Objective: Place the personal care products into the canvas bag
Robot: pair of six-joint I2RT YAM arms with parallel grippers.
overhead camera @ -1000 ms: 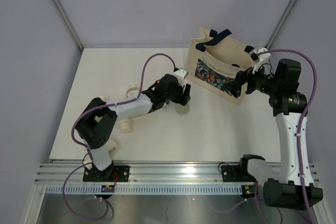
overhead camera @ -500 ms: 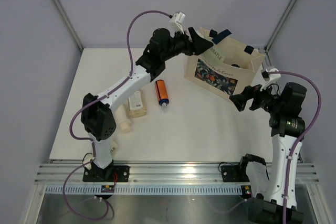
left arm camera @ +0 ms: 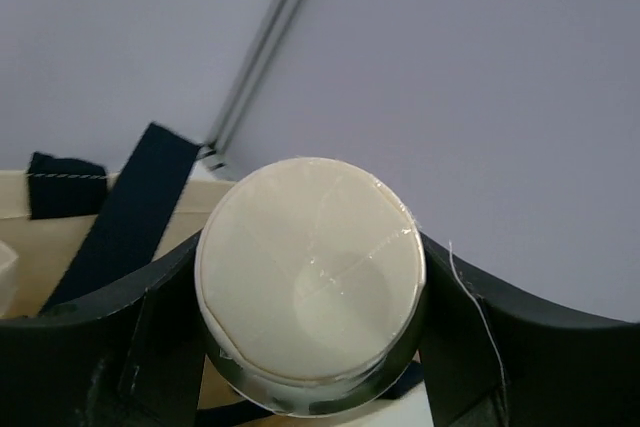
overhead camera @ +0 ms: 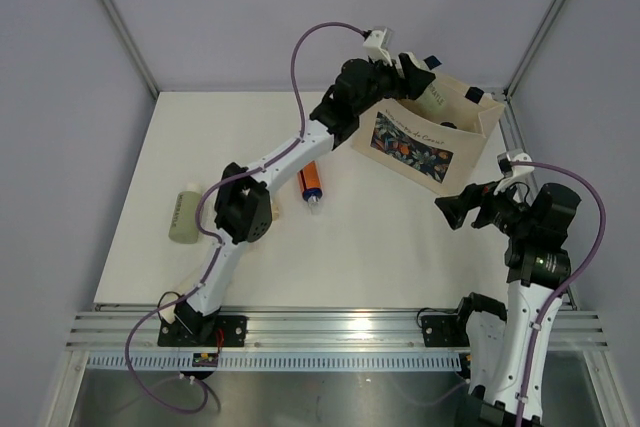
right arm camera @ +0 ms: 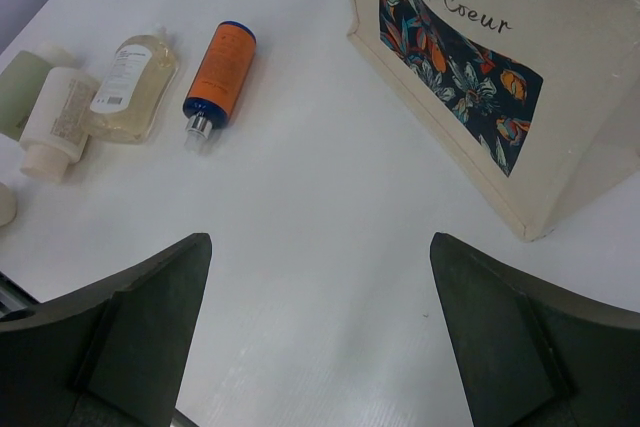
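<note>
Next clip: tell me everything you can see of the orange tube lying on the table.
The orange tube is a slim cylinder with a glossy, plastic-looking orange body. It has a dark blue band at one end and a dark blue collar with a small clear tip at the other. It lies flat on its side on the white table, tip toward the near edge, beside the clear yellowish bottle but apart from it. Nothing but the table touches it.

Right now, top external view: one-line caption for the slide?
Left gripper holds a white-capped bottle over the canvas bag; right gripper hangs open nearby; orange tube not yet packed.
</note>
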